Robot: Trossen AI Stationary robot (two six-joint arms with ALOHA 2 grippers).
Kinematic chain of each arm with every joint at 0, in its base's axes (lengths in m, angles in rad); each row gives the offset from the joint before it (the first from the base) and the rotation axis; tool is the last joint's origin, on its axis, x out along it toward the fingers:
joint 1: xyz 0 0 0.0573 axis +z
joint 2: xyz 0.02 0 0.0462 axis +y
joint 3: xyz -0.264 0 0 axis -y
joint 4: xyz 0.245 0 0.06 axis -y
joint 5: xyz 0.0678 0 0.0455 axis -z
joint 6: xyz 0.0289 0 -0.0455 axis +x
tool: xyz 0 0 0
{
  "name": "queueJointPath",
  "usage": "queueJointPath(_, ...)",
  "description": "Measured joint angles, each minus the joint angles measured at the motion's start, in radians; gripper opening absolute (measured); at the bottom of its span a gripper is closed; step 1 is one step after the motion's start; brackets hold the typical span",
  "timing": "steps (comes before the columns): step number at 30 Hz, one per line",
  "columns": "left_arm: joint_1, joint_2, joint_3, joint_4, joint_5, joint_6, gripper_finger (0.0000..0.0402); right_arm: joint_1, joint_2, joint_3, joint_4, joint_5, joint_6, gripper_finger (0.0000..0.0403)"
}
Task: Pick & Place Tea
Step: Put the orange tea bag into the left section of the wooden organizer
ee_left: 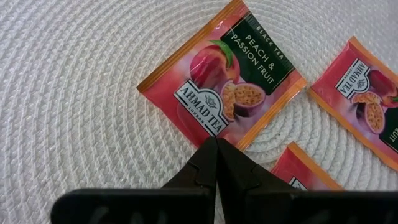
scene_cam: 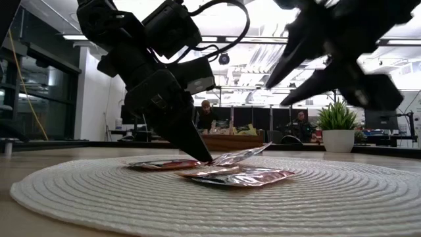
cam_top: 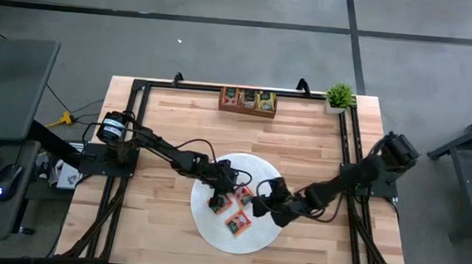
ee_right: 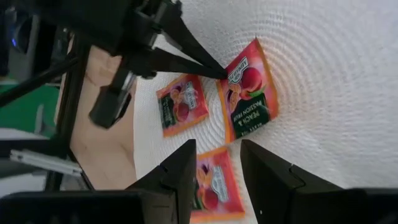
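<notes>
Three red-orange tea packets lie on the round white woven mat (cam_top: 212, 230). My left gripper (ee_left: 216, 144) is shut, its tips on the near corner of one packet (ee_left: 224, 81), also seen as the packet (ee_right: 245, 93). In the low view this packet (scene_cam: 247, 155) lies tilted, its far end raised. Two more packets (ee_right: 181, 106) (ee_right: 214, 186) lie flat beside it. My right gripper (ee_right: 217, 171) hovers open above the mat, just right of the packets, touching nothing. My left gripper presses its shut fingertips (scene_cam: 202, 155) down on the packet's corner (ee_left: 211, 134) nearest to it. The fingers slant down from the table's left side. That corner stays on the mat while the packet's opposite end (scene_cam: 263, 147) stands raised.
A brown wooden tray (cam_top: 247, 110) holding more packets stands at the table's far edge, with a small potted plant (cam_top: 339, 96) to its right. Bare wooden tabletop (cam_top: 302, 145) surrounds the mat. People sit in the room behind the table (scene_cam: 207, 115).
</notes>
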Motion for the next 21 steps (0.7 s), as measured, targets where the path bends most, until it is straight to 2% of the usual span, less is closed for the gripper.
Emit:
queueJointPath(7,0.0,0.0,0.0,0.001,0.006,0.016,0.0,-0.034,0.117,0.0,0.095,-0.071,0.091,0.0122)
queueJointPath(21,0.0,0.0,0.0,0.001,0.019,0.029,0.0,-0.068,0.134,0.0,0.001,-0.094,0.123,0.0122)
